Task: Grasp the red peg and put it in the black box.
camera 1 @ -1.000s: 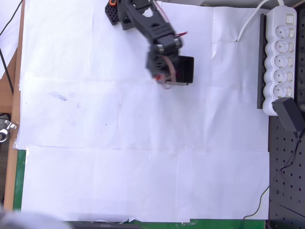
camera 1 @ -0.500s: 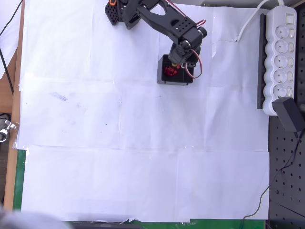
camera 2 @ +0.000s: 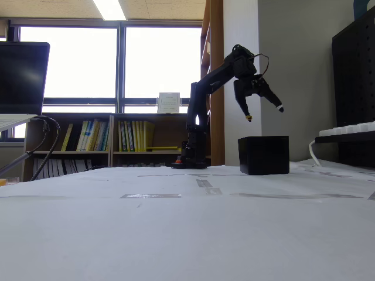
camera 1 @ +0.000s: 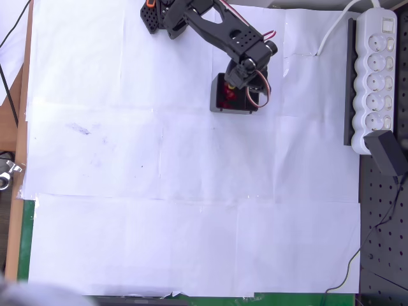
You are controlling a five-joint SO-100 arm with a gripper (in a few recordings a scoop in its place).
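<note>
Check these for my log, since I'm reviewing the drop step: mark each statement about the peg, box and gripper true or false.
1. The gripper is open above the black box. True.
2. The red peg lies on the white paper beside the box. False: the overhead view shows red inside the box.
3. The gripper's fingers touch the box rim. False: the fixed view shows a gap above it.
4. A white power strip lies at the right edge of the overhead view. True.
</note>
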